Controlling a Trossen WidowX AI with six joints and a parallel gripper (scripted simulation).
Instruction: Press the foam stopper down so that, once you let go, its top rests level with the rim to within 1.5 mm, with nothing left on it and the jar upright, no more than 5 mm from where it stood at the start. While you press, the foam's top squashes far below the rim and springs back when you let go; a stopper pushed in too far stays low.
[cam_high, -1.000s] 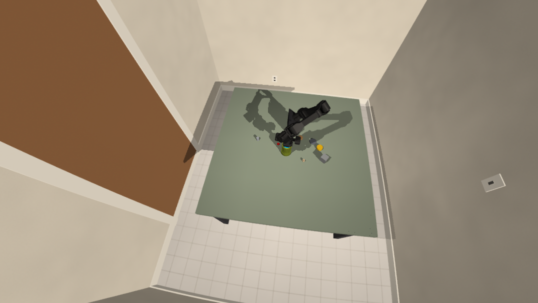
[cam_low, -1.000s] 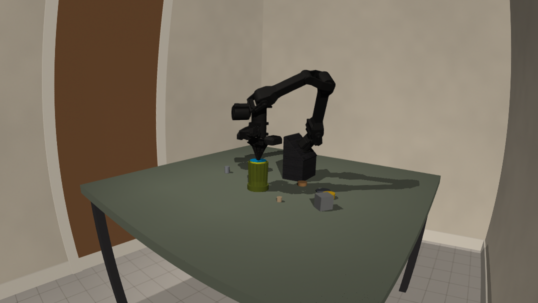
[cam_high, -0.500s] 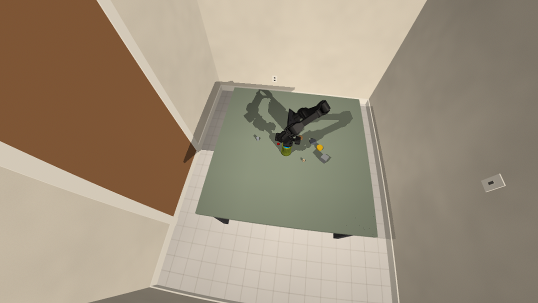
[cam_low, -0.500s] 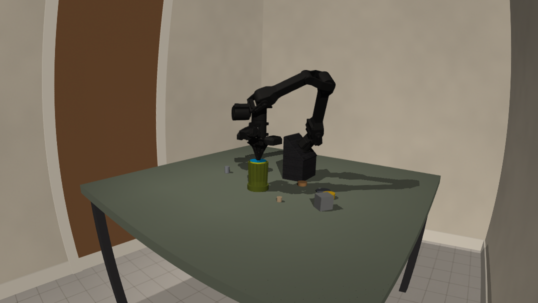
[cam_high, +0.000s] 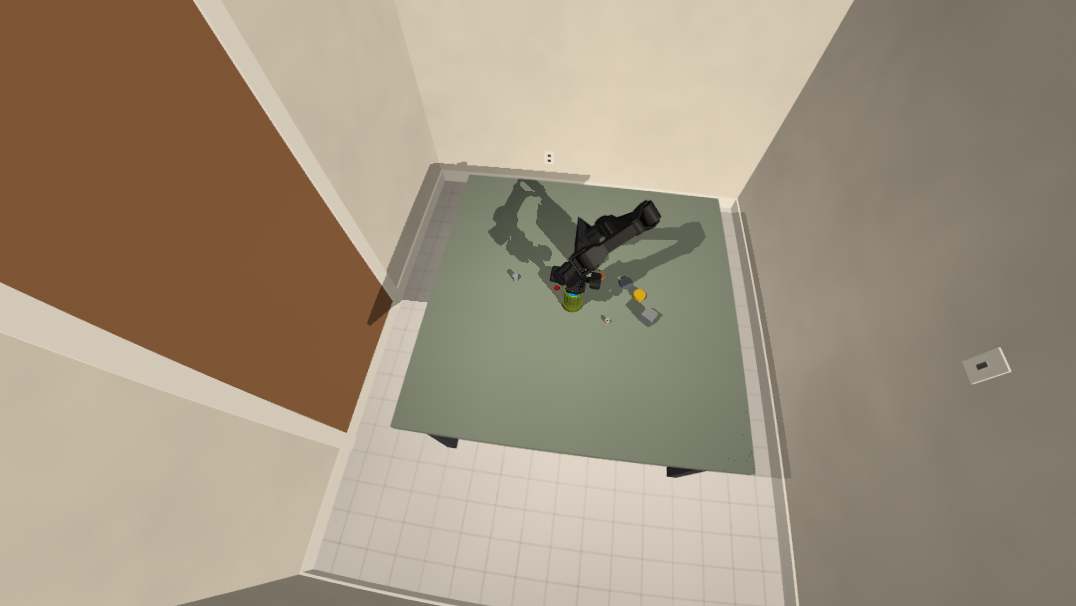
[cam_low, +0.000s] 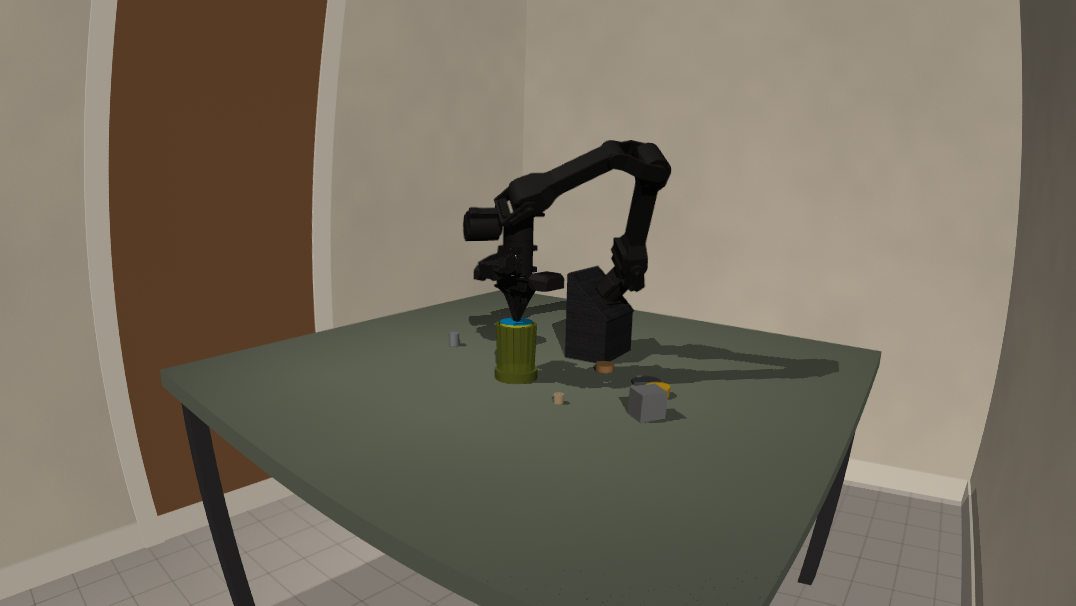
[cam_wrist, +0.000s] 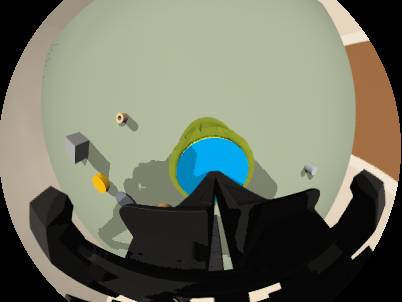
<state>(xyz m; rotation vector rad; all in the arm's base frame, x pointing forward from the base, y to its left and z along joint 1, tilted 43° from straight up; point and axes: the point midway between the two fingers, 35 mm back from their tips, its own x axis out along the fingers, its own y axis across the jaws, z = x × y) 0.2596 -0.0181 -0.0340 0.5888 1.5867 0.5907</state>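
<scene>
An olive ribbed jar (cam_low: 515, 352) (cam_high: 571, 303) (cam_wrist: 181, 147) stands upright on the green table (cam_low: 421, 451). A blue foam stopper (cam_wrist: 206, 159) (cam_low: 509, 322) (cam_high: 574, 295) fills its mouth, its top about at the rim in the side view. My gripper (cam_low: 518, 316) (cam_wrist: 213, 175) is shut, with nothing between the fingers. Its fingertips point straight down and meet the stopper's top near the middle. The arm hides the near part of the stopper in the wrist view.
The arm's black base (cam_low: 598, 323) stands just behind the jar. A grey cube (cam_low: 646, 402) (cam_wrist: 77, 146), a yellow piece (cam_low: 662, 386) (cam_wrist: 100, 182), a small tan spool (cam_low: 557, 398) (cam_wrist: 121, 118), a brown disc (cam_low: 603, 367) and a small grey cylinder (cam_low: 454, 338) (cam_wrist: 310, 168) lie around it.
</scene>
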